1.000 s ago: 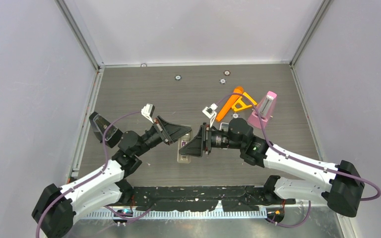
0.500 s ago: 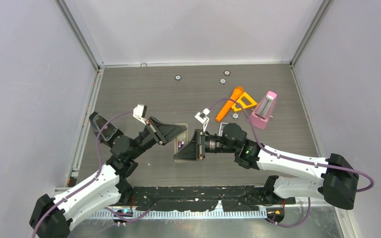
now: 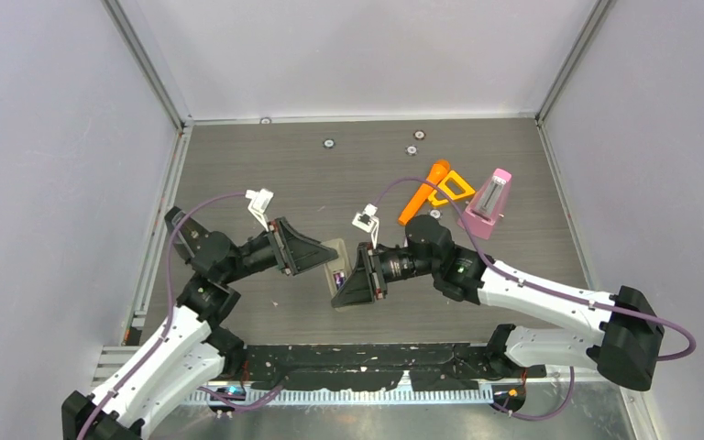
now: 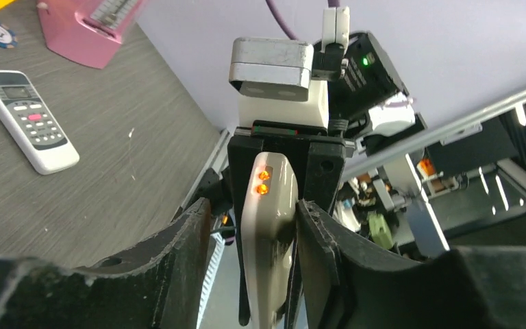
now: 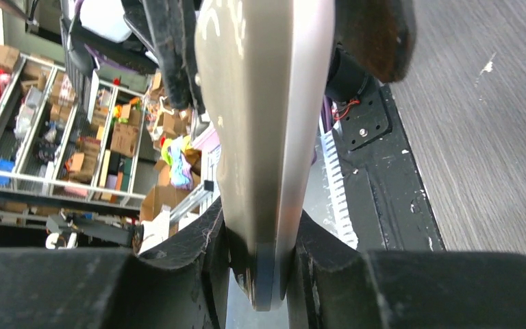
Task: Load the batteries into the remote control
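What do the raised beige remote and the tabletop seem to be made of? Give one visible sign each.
The raised beige remote: likely moulded plastic, smooth with a soft sheen and rounded edges. The tabletop: looks like grey wood-grain laminate, matt, with fine streaks; real wood cannot be ruled out.

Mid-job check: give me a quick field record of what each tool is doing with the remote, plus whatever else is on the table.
right tool: shut on beige plastic remote control, held in the air
left tool: open, jaws around the same remote, gap on one side
batteries: visible in the held remote's open compartment
on grey wood-grain table: white button remote, pink wedge-shaped object, orange plastic item
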You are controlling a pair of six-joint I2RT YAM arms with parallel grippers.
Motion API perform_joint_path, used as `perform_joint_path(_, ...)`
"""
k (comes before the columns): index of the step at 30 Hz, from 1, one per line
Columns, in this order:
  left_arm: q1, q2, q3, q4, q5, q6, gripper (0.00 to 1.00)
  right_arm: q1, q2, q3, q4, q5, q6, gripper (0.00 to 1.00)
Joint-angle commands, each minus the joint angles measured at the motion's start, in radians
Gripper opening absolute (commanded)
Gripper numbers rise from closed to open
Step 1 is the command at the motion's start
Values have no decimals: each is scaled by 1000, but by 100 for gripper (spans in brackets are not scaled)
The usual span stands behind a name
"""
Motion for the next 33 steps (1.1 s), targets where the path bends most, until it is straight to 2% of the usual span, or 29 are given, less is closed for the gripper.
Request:
perform_joint_path(1, 5, 29, 74, -75, 142, 91, 51, 3, -11, 107, -100, -130, -129, 5)
perform_joint_path(3, 6, 48, 94, -80, 160, 95, 51, 2, -1, 120, -129, -138, -144, 5)
perform_joint_path(10, 5, 63, 115, -89, 215, 115, 43, 3, 28, 137, -143, -157, -159, 5)
perform_joint_path(17, 4, 33, 129, -217, 253, 214, 44, 2, 44, 151, -138, -155, -148, 5)
perform_joint_path(19, 4, 25, 131, -250, 256, 236, 36, 3, 46, 149, -128, -158, -138, 6)
perform_joint_path(22, 4, 20, 140, -286, 234, 253, 14, 3, 46, 148, -126, -159, -131, 6)
perform_joint_path(24, 4, 24, 139, -273, 223, 243, 0, 3, 42, 149, -134, -153, -132, 14)
perform_joint_path(25, 5, 26, 137, -263, 214, 235, 0, 2, 38, 150, -137, -149, -132, 30)
perform_joint_path(27, 5, 33, 133, -249, 197, 221, 0, 3, 20, 144, -140, -130, -140, 53)
perform_joint_path(29, 5, 36, 129, -249, 174, 213, 0, 2, -2, 133, -134, -116, -152, 63)
perform_joint_path(33, 19, 10, 112, -272, 88, 202, 0, -5, -52, 129, -182, -52, -193, 75)
